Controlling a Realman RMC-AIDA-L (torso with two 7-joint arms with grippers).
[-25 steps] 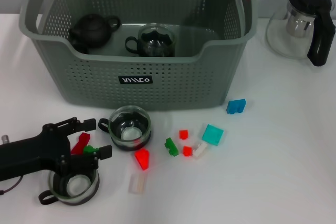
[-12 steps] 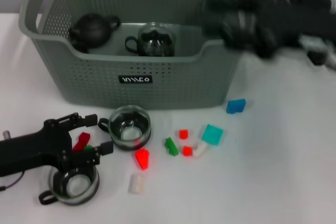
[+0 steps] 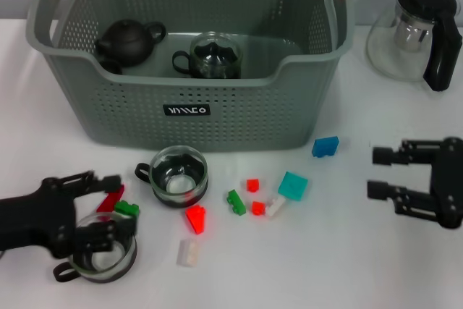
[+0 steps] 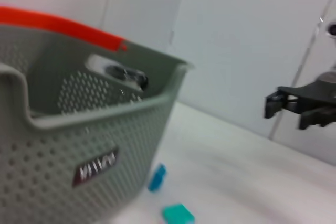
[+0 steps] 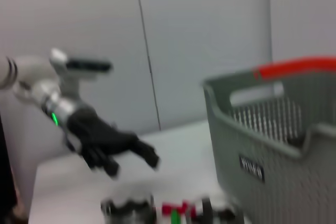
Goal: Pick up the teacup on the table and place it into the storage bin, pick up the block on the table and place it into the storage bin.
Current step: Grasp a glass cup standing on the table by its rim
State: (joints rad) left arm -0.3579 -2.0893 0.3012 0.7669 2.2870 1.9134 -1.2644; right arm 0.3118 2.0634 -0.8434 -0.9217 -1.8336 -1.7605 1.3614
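White table [image 3: 405,265] and a pale wall behind it are all you have around the work. On that table, near its front left corner, a glass teacup [image 3: 101,255] stands upright, and your left tool [image 3: 101,231] sits right over its rim, one finger [image 3: 108,181] reaching past the cup's far side and the other [image 3: 108,234] over the rim. The jaws are wide open, so they have not closed on the glass. A second glass teacup [image 3: 179,176] stands just beside it, toward the middle, between the first cup and the storage bin [image 3: 189,110]. That grey perforated bin sits at the back of the table and already holds a dark teapot [image 3: 129,38] and a glass cup [image 3: 214,56].

Small blocks lie scattered in front of the bin: a red one [image 3: 196,217], a green one [image 3: 236,202], a teal one [image 3: 293,185] and a blue one [image 3: 325,146] nearest the bin's right corner.

Your right tool [image 3: 382,174] hangs with its jaws part open and empty near the right edge, below the glass kettle [image 3: 414,34].

Judging by this, you are on the teacup pickup with the left arm. Next you need a firm pinch on the rim, a straight lift clear of the red and green blocks [image 3: 117,202] touching that cup's side, then a carry over the bin's front wall.
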